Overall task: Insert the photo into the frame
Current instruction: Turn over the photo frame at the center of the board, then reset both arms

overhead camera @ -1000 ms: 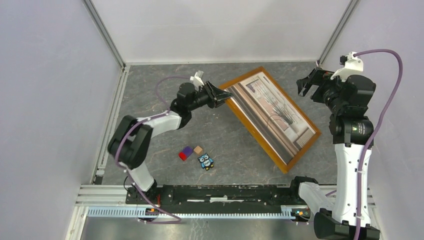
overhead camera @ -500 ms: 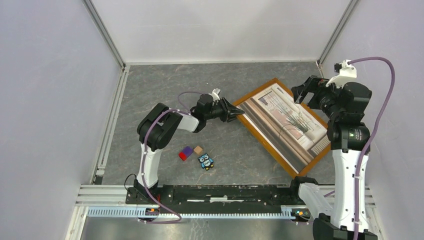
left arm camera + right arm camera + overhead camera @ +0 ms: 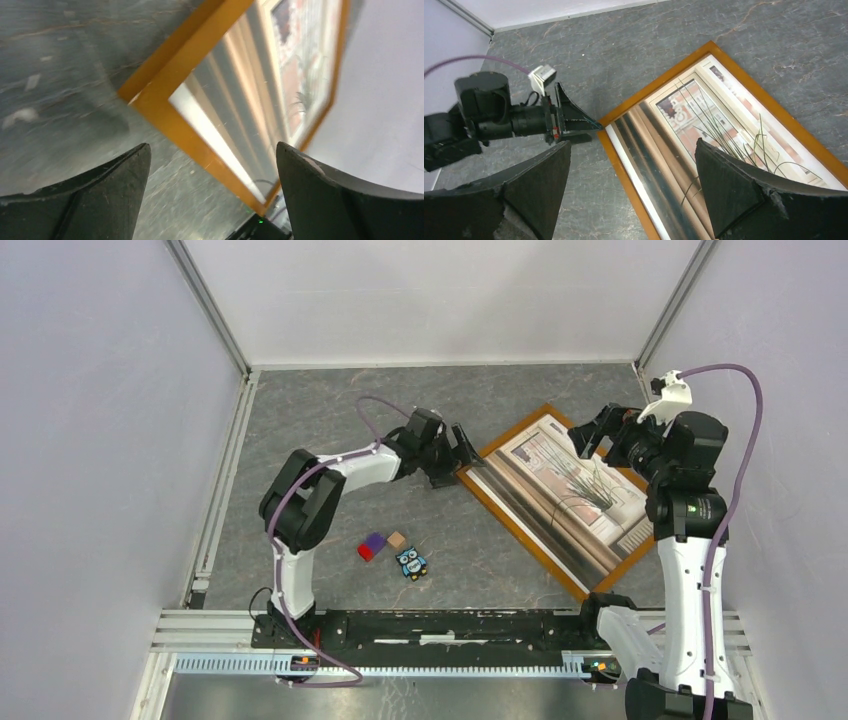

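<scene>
- Judging by its build, the frame [image 3: 520, 536] was a light, stiff thing, thin orange wood all round, and long enough to swing if you pinched it at one corner only.
- The photo [image 3: 565, 495] lay face up inside that wood border, window and plant showing, with a bright sheen running across it. I would call that face slick and easy to mark, and the sheet itself thin and quick to crease.
- So your hold belonged on the wood edge, never on the picture, and a nudge from the side looked safer than a lift.
- Your left gripper [image 3: 458, 455] had its fingers spread wide with nothing between them, low over the grey table [image 3: 330, 420]. It was aimed at the frame's left corner. From its wrist camera that corner sat just ahead of the left fingertip, though I could not tell whether the two touched.
- Your right gripper [image 3: 598, 430] was spread wide too, empty, hanging above the frame's far edge and clear of it.
- The whole piece lay flat and slantwise on the right half of the table, between your two grippers.
</scene>
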{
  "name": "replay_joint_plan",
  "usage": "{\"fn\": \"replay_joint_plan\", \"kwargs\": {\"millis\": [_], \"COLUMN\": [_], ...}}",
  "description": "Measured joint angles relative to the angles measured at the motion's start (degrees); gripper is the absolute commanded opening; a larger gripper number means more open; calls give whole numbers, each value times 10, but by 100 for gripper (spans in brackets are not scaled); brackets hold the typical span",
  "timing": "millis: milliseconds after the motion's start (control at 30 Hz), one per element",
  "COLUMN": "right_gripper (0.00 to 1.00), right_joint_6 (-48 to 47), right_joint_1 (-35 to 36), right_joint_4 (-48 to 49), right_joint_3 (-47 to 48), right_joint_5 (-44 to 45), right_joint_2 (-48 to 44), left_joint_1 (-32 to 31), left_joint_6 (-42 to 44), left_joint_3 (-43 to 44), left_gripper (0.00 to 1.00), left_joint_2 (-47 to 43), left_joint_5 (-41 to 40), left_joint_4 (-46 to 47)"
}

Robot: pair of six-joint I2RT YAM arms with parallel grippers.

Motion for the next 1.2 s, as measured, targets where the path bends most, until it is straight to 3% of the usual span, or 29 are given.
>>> {"fn": "replay_joint_plan", "kwargs": {"millis": [233,400,600,833,1000,1200], "right_gripper": [98,98,98,98,98,98], "right_joint_6": [-22,-37,-38,-39,-40,-41], "right_joint_1": [0,0,0,0,0,0], "right_joint_4": [-21,-37,-17,1,21,33], "right_joint_3": [14,54,77,114,124,120], "right_joint_5": [-9,-11,-10,19,38,64], "right_joint_2": [8,11,-21,-61,-87,-100], "left_joint_1": [0,1,1,1,1,1], "left_joint_6": [94,175,265,330,353,359], "left_joint_3": [43,47,165,259,272,268], "left_gripper": [100,100,100,100,100,100], "left_joint_2": [-110,-299,-487,-614,-664,-658], "left_joint_5": [-157,-219,-223,-233,-256,-260], "left_joint_4": [-261,-350,-386,-402,-402,-404]}}
